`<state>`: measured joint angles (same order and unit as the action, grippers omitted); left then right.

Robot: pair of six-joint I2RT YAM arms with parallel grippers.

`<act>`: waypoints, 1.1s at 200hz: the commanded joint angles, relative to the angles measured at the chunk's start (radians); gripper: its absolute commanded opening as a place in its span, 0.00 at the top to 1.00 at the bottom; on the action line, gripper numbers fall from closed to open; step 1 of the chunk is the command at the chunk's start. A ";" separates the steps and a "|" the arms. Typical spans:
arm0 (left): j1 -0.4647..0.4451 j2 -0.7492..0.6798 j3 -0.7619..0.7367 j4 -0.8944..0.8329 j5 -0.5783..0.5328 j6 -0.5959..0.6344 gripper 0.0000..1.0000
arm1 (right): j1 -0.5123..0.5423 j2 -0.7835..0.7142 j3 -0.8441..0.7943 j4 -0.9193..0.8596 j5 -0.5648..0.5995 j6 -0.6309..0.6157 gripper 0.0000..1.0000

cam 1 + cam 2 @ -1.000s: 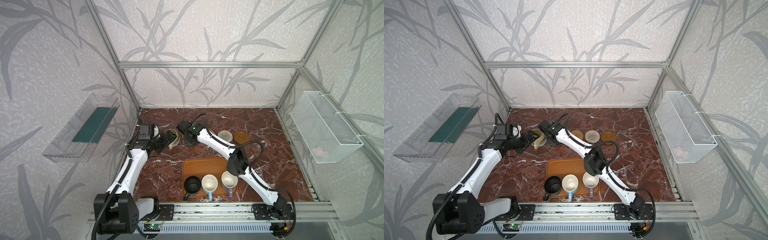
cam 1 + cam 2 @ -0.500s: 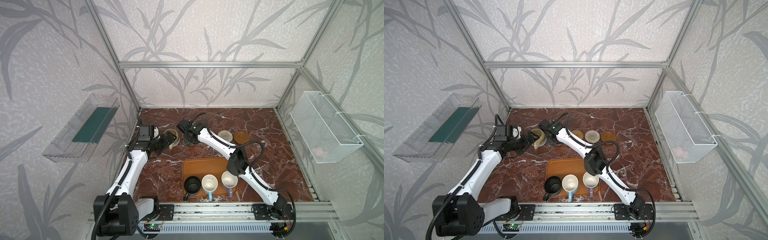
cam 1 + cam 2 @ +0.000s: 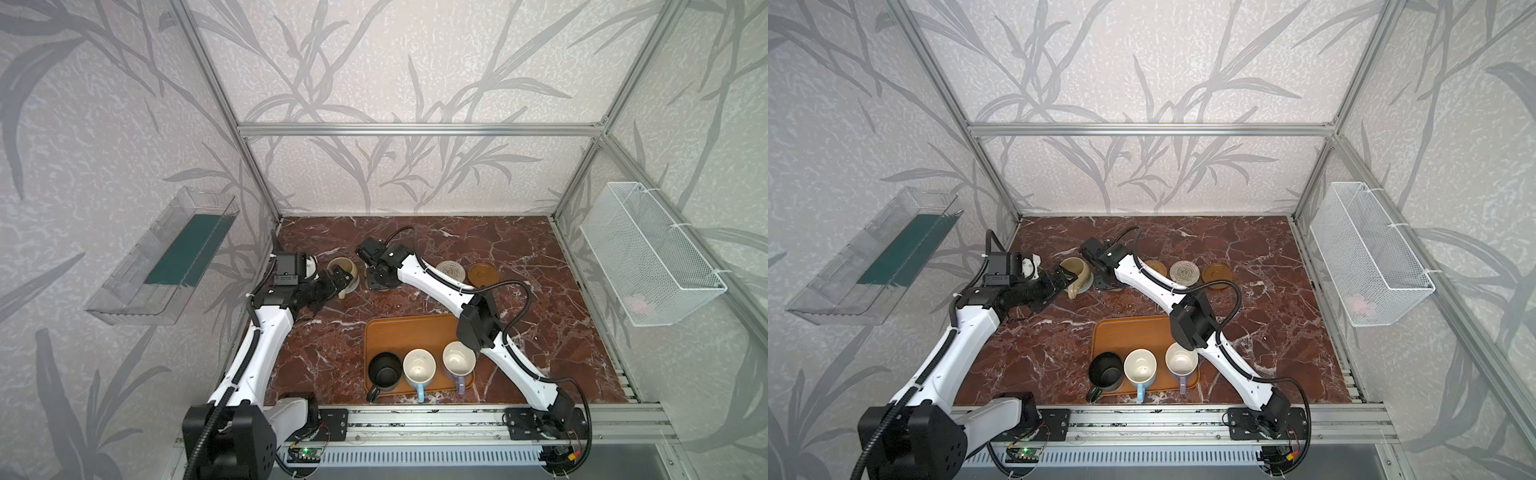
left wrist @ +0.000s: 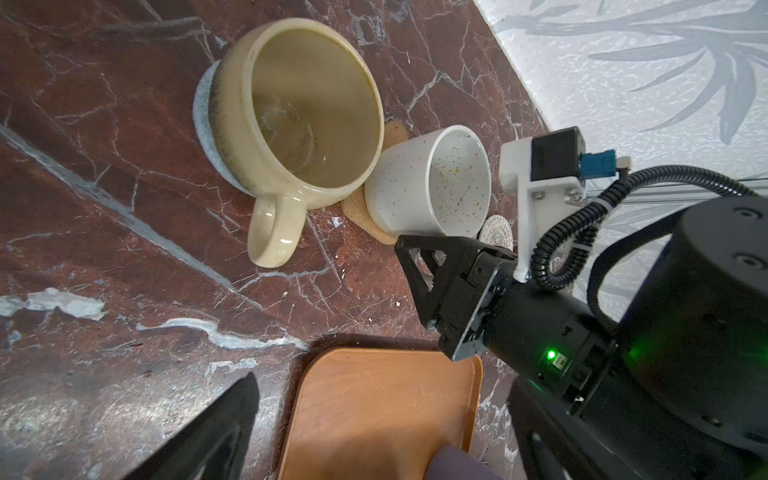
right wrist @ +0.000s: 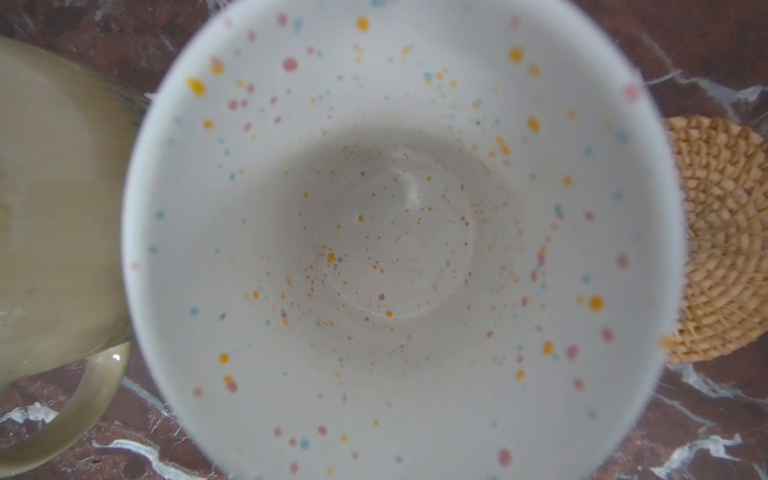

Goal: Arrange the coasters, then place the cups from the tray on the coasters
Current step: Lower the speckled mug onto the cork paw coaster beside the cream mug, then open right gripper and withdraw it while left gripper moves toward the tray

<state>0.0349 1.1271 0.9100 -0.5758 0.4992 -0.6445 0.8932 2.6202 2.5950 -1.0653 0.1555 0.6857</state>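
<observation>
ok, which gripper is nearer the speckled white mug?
Right. The right gripper is directly over the speckled white mug. The left gripper is farther off, beside the neighbouring beige mug.

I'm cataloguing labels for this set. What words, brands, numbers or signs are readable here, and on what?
None readable: the beige-yellow cup, speckled white cup and tray bear no print.
Circuit board on the front rail: any markings too small to read.

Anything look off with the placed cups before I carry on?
Slightly: the beige mug looks off-centre on its grey-blue coaster, whose edge shows on one side only, and it crowds the speckled white mug. Nothing tipped or spilled.
</observation>
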 commanded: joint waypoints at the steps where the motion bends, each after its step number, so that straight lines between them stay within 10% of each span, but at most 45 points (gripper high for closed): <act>1: 0.004 -0.031 0.006 -0.033 0.001 0.013 0.04 | 0.000 -0.062 -0.003 0.004 -0.023 -0.001 0.61; 144: -0.108 -0.111 0.040 -0.226 -0.067 0.081 0.04 | 0.015 -0.218 -0.128 -0.019 -0.005 -0.003 0.61; 220: -0.288 -0.234 0.021 -0.357 -0.135 0.052 0.01 | 0.024 -0.631 -0.584 0.177 0.035 -0.094 0.15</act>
<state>-0.2161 0.9348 0.9268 -0.8574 0.4088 -0.5838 0.9157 2.1319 2.1101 -0.9577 0.1299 0.6434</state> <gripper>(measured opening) 0.993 0.809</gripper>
